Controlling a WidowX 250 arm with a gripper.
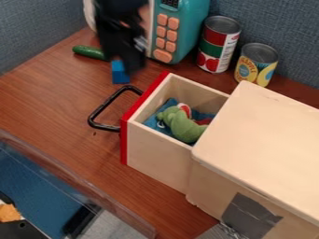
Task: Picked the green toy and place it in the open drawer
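Lying in the open drawer (152, 149), the green toy (181, 126).

The black claw (129, 65) hangs at the upper left, seemingly pointing down.

Soft light from above brightens the box lid (265, 133), its side (215, 189) shaded, the claw (132, 69) blurred.
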